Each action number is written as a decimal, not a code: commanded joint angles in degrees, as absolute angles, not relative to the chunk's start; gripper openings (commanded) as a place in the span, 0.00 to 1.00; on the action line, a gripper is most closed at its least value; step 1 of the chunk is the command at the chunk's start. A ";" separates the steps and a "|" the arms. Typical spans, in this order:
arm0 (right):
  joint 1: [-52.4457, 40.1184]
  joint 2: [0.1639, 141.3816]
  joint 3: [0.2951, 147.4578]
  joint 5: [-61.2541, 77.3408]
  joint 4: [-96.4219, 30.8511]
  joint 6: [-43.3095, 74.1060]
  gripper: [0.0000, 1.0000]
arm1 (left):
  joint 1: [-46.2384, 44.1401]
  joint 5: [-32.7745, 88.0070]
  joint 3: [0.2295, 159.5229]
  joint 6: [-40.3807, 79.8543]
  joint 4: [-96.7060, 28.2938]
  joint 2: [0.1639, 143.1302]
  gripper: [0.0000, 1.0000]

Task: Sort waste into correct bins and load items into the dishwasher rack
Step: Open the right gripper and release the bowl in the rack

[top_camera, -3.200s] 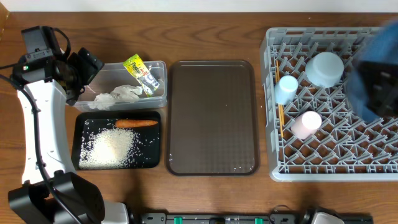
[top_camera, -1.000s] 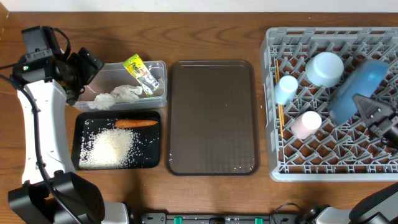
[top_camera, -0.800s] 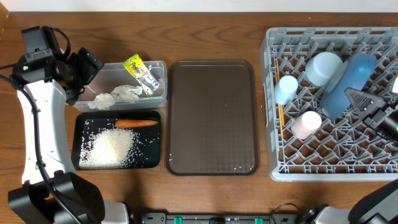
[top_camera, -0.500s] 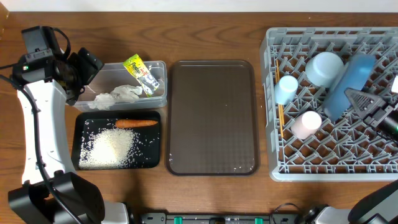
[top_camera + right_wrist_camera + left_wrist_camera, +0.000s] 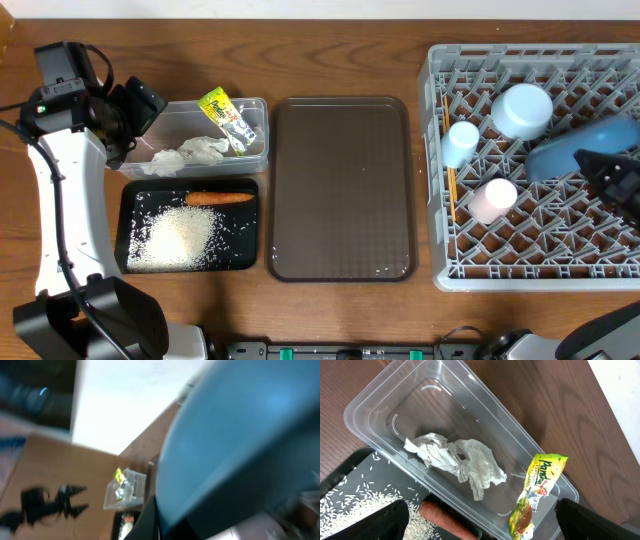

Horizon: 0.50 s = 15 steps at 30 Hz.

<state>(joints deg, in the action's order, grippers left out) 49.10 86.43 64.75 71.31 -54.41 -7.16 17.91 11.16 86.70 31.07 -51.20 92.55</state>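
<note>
Right tool (image 5: 598,168) is clenched on the blue plate (image 5: 565,155), which is tilted over the right half of the dishwasher rack (image 5: 520,272), just beside the light blue bowl (image 5: 522,110). Also racked: 1 light blue cup (image 5: 462,142), 1 pink cup (image 5: 492,200), and chopsticks (image 5: 449,165) by the left wall. Across the bench (image 5: 350,60), the left tool (image 5: 138,110) hangs spread wide, holding nothing, at the clear tub (image 5: 255,105), where the crumpled paper (image 5: 190,153) and snack wrapper (image 5: 228,120) lie. Carrot (image 5: 218,198) and rice (image 5: 180,238) sit in the black tray (image 5: 130,190).
</note>
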 commanded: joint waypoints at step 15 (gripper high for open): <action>55.09 88.49 62.98 25.89 -59.64 15.03 0.38 | 18.09 10.44 86.56 30.13 -51.40 91.50 0.96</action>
